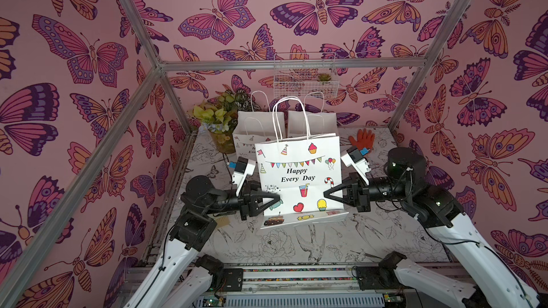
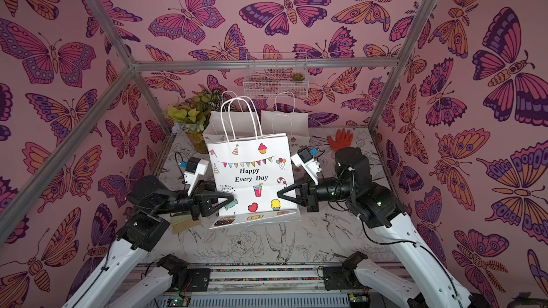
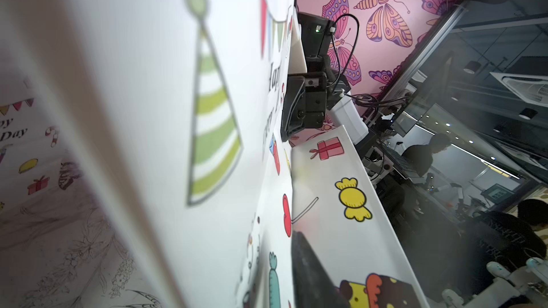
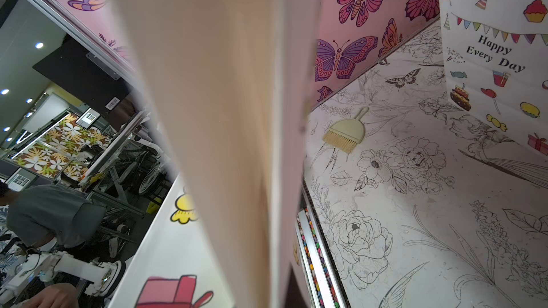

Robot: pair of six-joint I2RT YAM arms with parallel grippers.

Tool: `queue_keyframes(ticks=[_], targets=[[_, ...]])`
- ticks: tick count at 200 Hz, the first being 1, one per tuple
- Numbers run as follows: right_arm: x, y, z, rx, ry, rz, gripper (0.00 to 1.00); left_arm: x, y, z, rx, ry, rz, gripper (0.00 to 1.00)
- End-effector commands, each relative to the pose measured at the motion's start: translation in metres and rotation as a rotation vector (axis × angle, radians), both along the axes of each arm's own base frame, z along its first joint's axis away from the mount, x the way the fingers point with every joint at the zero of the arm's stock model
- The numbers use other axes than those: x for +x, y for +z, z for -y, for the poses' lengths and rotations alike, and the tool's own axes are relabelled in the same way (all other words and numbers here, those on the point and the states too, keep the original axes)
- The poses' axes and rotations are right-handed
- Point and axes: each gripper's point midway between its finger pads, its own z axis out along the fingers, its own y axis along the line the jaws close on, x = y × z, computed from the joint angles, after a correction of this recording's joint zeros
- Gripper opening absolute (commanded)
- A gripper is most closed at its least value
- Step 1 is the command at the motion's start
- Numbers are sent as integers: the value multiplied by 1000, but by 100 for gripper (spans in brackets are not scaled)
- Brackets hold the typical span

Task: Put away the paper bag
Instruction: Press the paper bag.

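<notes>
A white paper bag point(image 1: 299, 173) point(image 2: 252, 173) printed "Happy Every Day" is held flat and upright in the air above mid-table, handles up, its bottom flap folded toward the front. My left gripper point(image 1: 274, 198) point(image 2: 228, 198) straddles its left edge low down. The left wrist view shows one dark finger point(image 3: 311, 277) against the printed front; the bag hides the other finger. My right gripper point(image 1: 329, 194) point(image 2: 281, 194) is shut on the bag's right edge. In the right wrist view that edge point(image 4: 213, 99) fills the middle beside a dark fingertip point(image 4: 296, 288).
Two more white bags point(image 1: 261, 125) point(image 1: 311, 122) stand behind against the back wall. A flower pot point(image 1: 219, 122) is at the back left and an orange glove point(image 1: 362, 140) at the back right. A wire basket point(image 1: 304, 75) hangs on the wall. A small brush point(image 4: 345, 133) lies under my left arm.
</notes>
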Motion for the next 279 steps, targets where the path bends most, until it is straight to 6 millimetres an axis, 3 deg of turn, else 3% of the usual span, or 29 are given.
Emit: queue_keyframes(ticks=[1, 18, 34, 77, 123, 165, 209, 279], targets=[[-2, 15, 6, 19, -23, 54, 0, -9, 8, -2, -17, -18, 49, 74], [1, 18, 7, 28, -29, 55, 0, -18, 13, -5, -39, -43, 80, 90], [4, 20, 7, 37, -25, 52, 0, -28, 19, -7, -61, -76, 111, 100], [12, 32, 12, 76, -19, 42, 0, -46, 21, -10, -69, -138, 149, 100], [14, 49, 13, 149, 24, 24, 0, -45, 11, -7, -51, -167, 126, 100], [19, 42, 13, 138, 10, -2, 0, -34, 9, -5, -52, -130, 112, 100], [18, 29, 13, 127, 6, -23, 0, -10, 5, 1, -48, -64, 66, 84], [15, 23, 13, 129, 19, -26, 0, -7, 10, 1, -60, -35, 70, 34]])
